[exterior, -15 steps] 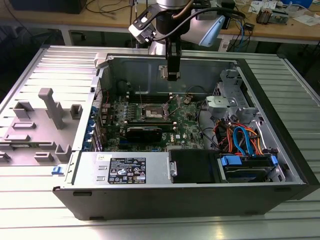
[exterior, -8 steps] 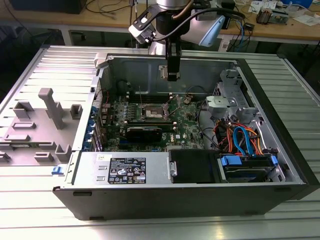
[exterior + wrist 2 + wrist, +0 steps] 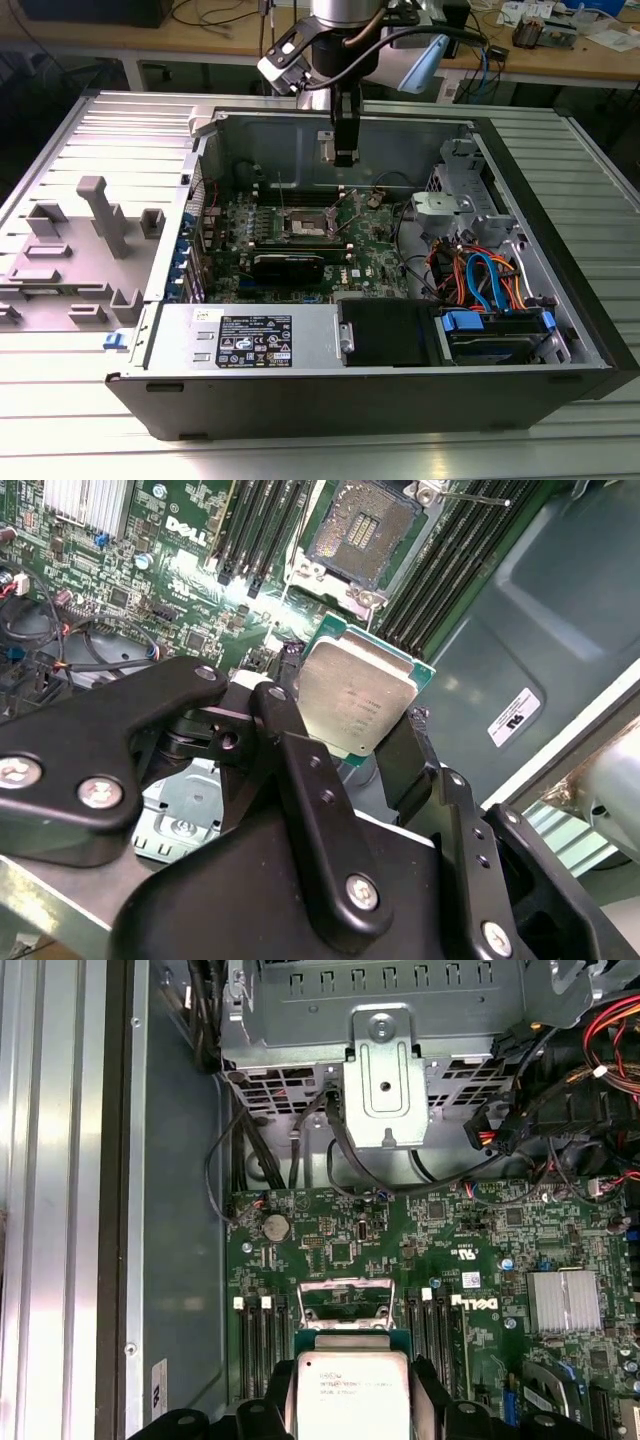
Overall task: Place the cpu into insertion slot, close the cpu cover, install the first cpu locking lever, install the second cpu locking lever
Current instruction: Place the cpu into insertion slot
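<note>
1. Pincer (image 3: 344,156): hangs from the arm over the open computer case (image 3: 400,405), tips pointing down towards the circuit board (image 3: 372,252); in the exterior view it sits above the rear part of the case.
2. Pincer state: in both wrist views the two black fingers (image 3: 290,742) are clamped on opposite edges of the chip (image 3: 355,695); they stand only as far apart as the chip is wide.
3. Chip: small, flat and square, with a dull silver top and a green border; it is held between the fingertips with its metal face towards both wrist cameras (image 3: 352,1398); it is in the air and touches nothing but the fingers.
4. Socket (image 3: 358,528): square, with a dark centre and a silver rim; its centre lies bare, with no chip in it; in the second wrist view the held chip is near it but apart from it.
5. Socket in the exterior view (image 3: 305,226): mid-board, lower than the pincer tips.
6. Surroundings: long black memory slots (image 3: 462,552) flank the socket; a grey drive cage (image 3: 385,1080) and coloured cables (image 3: 482,278) fill one end of the case; the case rests on a ribbed metal table (image 3: 60,135).
</note>
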`<state>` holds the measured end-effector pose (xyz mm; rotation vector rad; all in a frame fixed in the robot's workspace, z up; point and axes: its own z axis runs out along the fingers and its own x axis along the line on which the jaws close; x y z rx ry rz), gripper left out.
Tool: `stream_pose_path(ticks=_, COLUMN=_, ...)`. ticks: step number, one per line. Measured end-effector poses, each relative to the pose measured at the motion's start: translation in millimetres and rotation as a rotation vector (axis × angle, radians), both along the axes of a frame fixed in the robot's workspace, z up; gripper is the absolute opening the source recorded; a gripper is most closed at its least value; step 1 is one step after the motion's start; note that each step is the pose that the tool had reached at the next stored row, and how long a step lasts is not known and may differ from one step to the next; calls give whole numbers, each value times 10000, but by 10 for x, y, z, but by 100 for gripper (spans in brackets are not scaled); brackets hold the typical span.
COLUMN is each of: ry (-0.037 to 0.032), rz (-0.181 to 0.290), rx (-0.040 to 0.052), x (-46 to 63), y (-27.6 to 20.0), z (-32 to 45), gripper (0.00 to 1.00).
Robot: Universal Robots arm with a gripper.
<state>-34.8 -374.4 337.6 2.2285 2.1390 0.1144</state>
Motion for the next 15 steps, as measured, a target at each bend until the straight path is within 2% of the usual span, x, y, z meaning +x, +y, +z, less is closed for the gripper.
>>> stream_pose_path(ticks=15, ry=0, rz=0, rx=0, x=0, y=-8, z=-107, gripper=55)
